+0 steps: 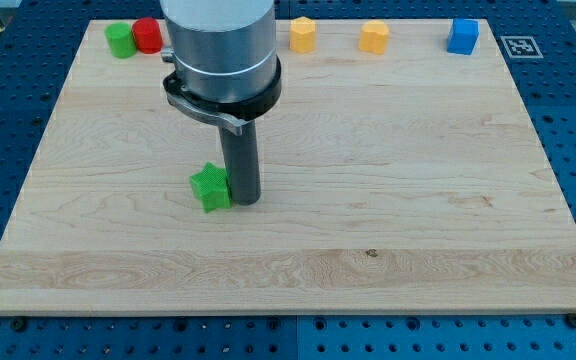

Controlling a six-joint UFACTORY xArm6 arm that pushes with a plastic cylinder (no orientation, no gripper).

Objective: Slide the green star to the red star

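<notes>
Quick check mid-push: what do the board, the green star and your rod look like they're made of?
Board: pale wood with visible grain, smooth matt finish. Green star: solid uniform colour, probably painted wood or plastic; can't tell which. Rod: dark, matt, likely metal or plastic; my tip sits against the star's right side.

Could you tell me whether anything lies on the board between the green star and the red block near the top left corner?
In the camera view, only bare wood lies between the green star and the red block; my tip sits against the star's right side.
</notes>
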